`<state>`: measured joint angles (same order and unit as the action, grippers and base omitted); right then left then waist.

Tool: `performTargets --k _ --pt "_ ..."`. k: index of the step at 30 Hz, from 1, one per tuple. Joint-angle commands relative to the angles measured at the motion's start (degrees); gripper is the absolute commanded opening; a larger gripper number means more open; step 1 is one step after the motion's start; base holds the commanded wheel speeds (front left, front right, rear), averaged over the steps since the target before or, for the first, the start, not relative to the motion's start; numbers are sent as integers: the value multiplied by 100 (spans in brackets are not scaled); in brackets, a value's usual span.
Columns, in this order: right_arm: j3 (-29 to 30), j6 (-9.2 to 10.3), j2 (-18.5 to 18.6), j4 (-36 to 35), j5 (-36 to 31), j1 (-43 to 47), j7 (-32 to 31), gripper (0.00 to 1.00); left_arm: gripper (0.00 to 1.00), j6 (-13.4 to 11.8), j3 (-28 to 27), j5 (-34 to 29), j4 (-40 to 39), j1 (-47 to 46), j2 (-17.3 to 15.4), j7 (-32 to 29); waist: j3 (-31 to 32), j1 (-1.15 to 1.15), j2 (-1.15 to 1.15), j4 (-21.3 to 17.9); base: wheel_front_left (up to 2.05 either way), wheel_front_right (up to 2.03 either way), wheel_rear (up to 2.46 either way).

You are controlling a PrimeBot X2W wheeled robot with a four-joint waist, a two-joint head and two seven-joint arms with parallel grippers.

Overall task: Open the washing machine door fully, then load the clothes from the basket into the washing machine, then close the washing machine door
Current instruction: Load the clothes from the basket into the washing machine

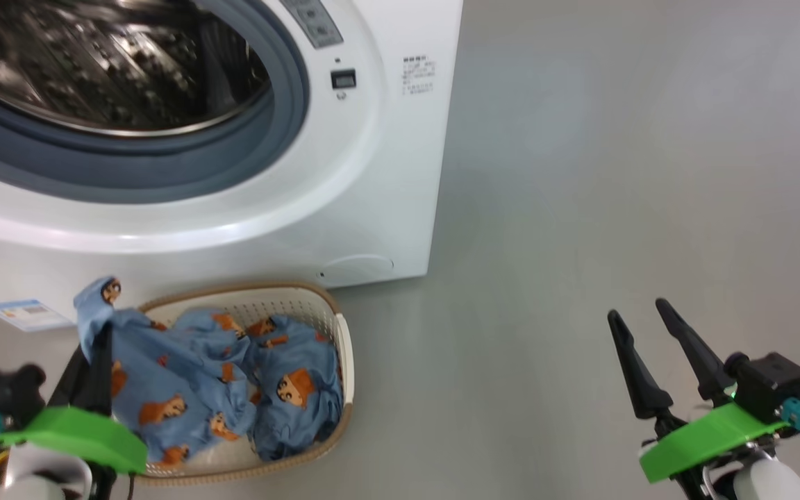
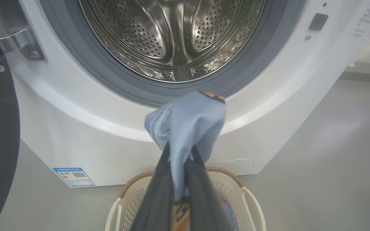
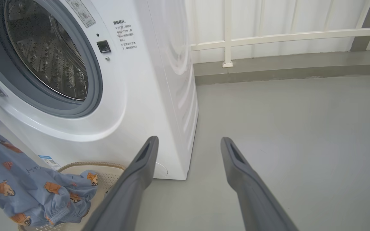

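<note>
Clothes [image 2: 188,118] in left tool [image 2: 181,148] (basket [image 2: 228,173] below)

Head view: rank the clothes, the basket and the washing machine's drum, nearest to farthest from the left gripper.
1. clothes: pinched in the left gripper.
2. basket: just below it, to its right.
3. drum: farthest, up inside the washing machine.

Smooth grey floor [image 1: 615,173], a bit shiny, from 12 to 5 o'clock in the head view. In the right wrist view, from 12 to 2 o'clock, a white fence [image 3: 284,33] of thin rails against a pale wall [image 3: 262,16]. Under it, a low grey step [image 3: 284,70] along the floor. White fence foot [image 3: 227,64] resting on that step at 12 o'clock. Dark slanted post [image 3: 369,22] at 2 o'clock.
</note>
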<state>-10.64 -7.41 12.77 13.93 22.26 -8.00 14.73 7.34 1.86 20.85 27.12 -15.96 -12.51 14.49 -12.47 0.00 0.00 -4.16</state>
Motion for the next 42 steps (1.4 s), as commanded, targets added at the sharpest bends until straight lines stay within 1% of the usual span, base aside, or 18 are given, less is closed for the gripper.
performTargets --k 1,8,14,17,22,33,42 --pt "-63 -8 98 -127 42 130 27 100 0 13 -269 -99 -303 132 -137 51 252 0 0 57 0 0 0" --pt "30 -8 157 -156 70 330 27 100 0 14 -567 -206 -1118 783 27 51 428 0 0 92 0 0 0" --pt "86 -8 168 -187 67 373 27 100 0 14 -805 -284 -1602 1176 277 51 417 0 0 108 0 0 0" --pt "104 -8 163 -195 65 378 27 100 0 14 -866 -274 -1644 1268 401 51 380 0 0 111 0 0 0" --pt "111 -8 155 -198 67 336 27 100 0 14 -886 -287 -1652 1283 461 51 313 0 0 91 0 0 0" --pt "148 -8 62 -224 40 240 27 100 0 14 -995 -274 -1613 1104 484 51 129 0 0 -8 0 0 0" --pt "217 -8 -96 -273 10 83 27 100 0 14 -1013 -306 -1649 728 403 51 -267 0 0 -86 0 0 0"
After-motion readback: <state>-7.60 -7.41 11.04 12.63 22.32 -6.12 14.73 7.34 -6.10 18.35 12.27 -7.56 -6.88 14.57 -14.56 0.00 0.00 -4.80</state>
